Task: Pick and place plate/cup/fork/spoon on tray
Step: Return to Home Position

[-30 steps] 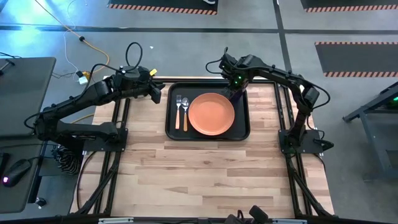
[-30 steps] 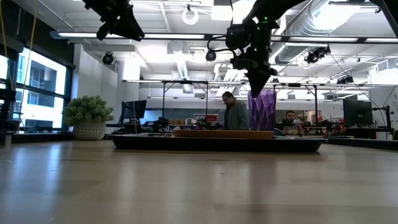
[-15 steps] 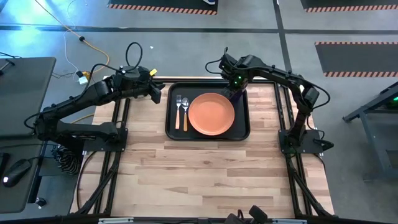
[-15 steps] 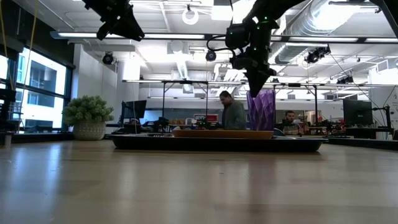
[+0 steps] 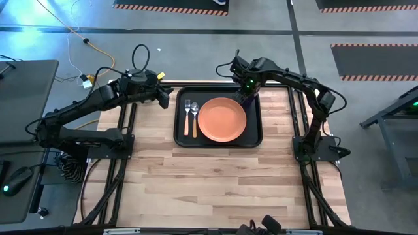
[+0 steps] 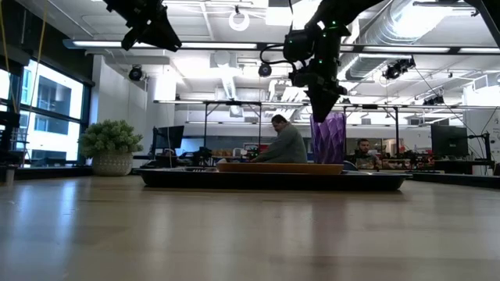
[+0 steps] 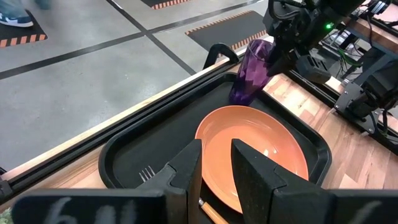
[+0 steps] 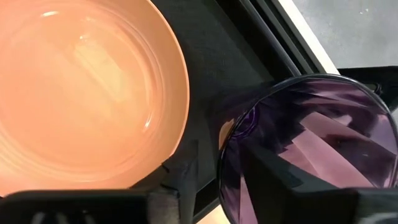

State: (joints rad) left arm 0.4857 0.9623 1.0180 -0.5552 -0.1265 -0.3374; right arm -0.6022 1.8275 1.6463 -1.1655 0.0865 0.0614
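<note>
1. The wooden table [image 5: 215,176] is noted nearest, and the tray [image 5: 255,135] is set toward its far edge, between the two arms.
2. On the tray's left part, the fork [image 5: 187,116] and spoon [image 5: 194,117] are laid side by side. The fork is outermost and the tines and bowl are pointed away.
3. The plate [image 5: 222,119] is seated mid-tray, just beside the spoon.
4. The cup [image 6: 329,139] is stood upright in the tray's far right corner, close to the plate's rim.
5. The right gripper [image 6: 323,100] is held just over the cup's mouth. Its fingers are parted, one outside the rim and one seen through the purple wall, and no clamping is seen.
6. The left gripper [image 7: 214,168] is raised off the tray's far left corner, with its fingers narrowly parted and nothing held.
7. A person [image 6: 285,146] is seen in the room beyond.
</note>
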